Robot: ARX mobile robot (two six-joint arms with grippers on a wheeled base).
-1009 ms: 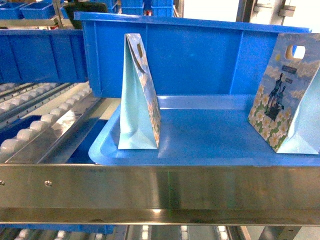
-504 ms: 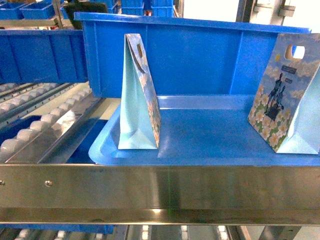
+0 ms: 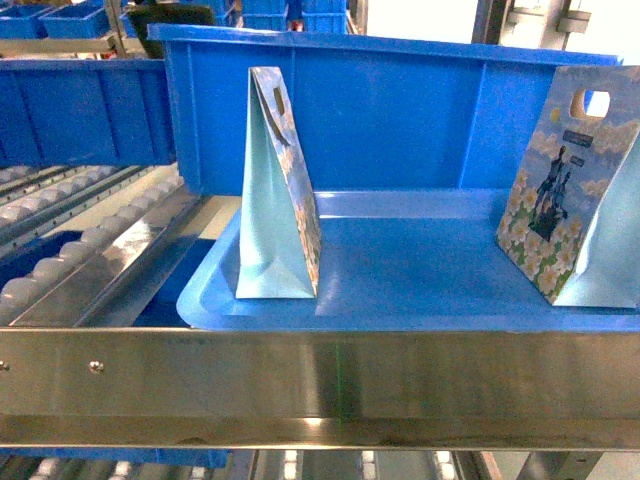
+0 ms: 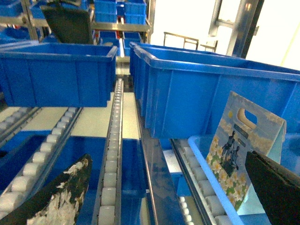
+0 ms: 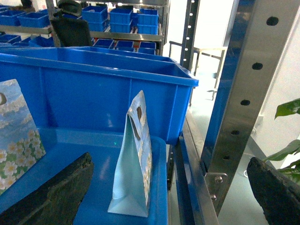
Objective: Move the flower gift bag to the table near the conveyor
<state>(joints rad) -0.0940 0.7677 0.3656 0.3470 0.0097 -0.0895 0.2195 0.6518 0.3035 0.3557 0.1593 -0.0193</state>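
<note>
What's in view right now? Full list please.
bags: 2, pale blue with flower print, standing apart in the tray, one left, one right
tray: 1, blue, shallow, on the conveyor
bins: several, blue; a large one behind the tray, one to its left, more on shelves at the back
conveyor: 1, steel frame with white rollers, across the front and left
post: 1, steel with holes, right of the tray
chair: 1, black, far back
plant: green leaves, right edge of right wrist view
table: 1, far back
left gripper: open, empty
right gripper: open, empty
</note>
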